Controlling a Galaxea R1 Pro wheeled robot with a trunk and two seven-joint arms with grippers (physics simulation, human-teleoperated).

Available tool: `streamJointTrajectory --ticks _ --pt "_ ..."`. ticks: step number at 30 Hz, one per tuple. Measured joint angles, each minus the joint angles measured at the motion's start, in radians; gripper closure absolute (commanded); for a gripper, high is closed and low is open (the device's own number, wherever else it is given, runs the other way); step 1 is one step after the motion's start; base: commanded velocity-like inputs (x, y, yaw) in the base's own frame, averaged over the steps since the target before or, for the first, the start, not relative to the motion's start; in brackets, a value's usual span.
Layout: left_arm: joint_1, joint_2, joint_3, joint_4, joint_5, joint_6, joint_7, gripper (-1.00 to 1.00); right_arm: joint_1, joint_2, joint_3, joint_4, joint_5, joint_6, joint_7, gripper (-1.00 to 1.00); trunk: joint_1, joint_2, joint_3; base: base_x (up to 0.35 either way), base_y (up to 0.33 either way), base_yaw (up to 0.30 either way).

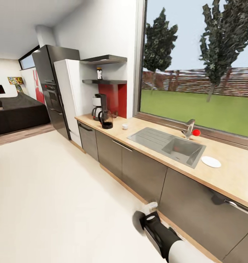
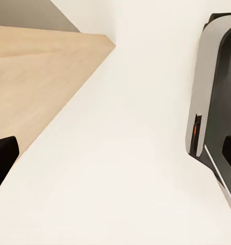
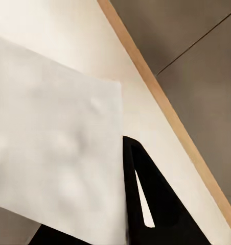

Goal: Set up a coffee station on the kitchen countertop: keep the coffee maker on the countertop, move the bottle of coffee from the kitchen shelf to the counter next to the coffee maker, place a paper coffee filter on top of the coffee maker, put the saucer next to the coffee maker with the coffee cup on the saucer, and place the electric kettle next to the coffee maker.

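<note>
R gripper [image 1: 150,212]: low over the floor by the cabinet fronts, near end of the counter run. In the R wrist view a white sheet, prob. the paper coffee filter [image 3: 54,153], lies flat against a dark finger [image 3: 151,199]; jaws look pinched on it, though the 2nd finger is hidden behind the sheet.
L gripper: a dark finger tip [image 2: 2,158] at each side edge of the L wrist view, floor beyond; jaws spread wide.
Saucer [image 1: 211,161]: white, on the counter [image 1: 233,179] near its front edge, just past the sink [image 1: 168,144] on the near side.
Red ball [image 1: 196,132]: at the counter's back edge by the faucet [image 1: 188,128].
Coffee cup [image 1: 125,126]: small, white, mid-counter between sink and far end.
Electric kettle [image 1: 106,119]: dark, far end, near the front edge, just beside the coffee maker [image 1: 98,106].
Coffee bottle [image 1: 99,73]: on the lower shelf [image 1: 104,82] above the far corner, not yet moved.
Step (judged): filter in transit toward the coffee maker.
Next needs: drive along the cabinets to the far end, raise R arm, keep the thin sheet level, set it on the maker's top w/o bumping the kettle.
</note>
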Motion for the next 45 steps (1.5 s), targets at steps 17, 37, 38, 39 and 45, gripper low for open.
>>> streamJointTrajectory --ticks 17,37,38,39,45 --pt "0.0 -0.018 0.004 -0.001 0.007 -0.015 0.0 -1.0 0.022 -0.03 -0.009 0.363 -0.112 -0.279 0.098 1.0 0.0 0.0 0.0 0.0 0.0 0.001" --pt "-0.002 -0.034 0.008 -0.001 0.009 -0.022 0.001 -1.0 0.115 -0.05 -0.009 0.364 -0.117 -0.284 0.112 1.0 0.0 0.0 -0.009 0.194 0.129 0.072" --pt "-0.002 -0.034 0.008 -0.001 0.009 -0.022 0.001 -1.0 0.115 -0.05 -0.009 0.364 -0.117 -0.284 0.112 1.0 0.0 0.0 -0.011 0.28 0.213 0.167" --pt "-0.002 -0.034 0.008 -0.001 0.009 -0.022 0.001 -1.0 0.116 -0.05 -0.009 0.364 -0.117 -0.284 0.112 1.0 0.0 0.0 -0.012 0.28 0.219 0.167" --pt "-0.003 -0.035 0.008 -0.001 0.011 -0.022 0.001 -1.0 0.117 -0.05 -0.01 0.366 -0.117 -0.285 0.112 1.0 0.0 0.0 -0.019 0.274 0.232 0.17"
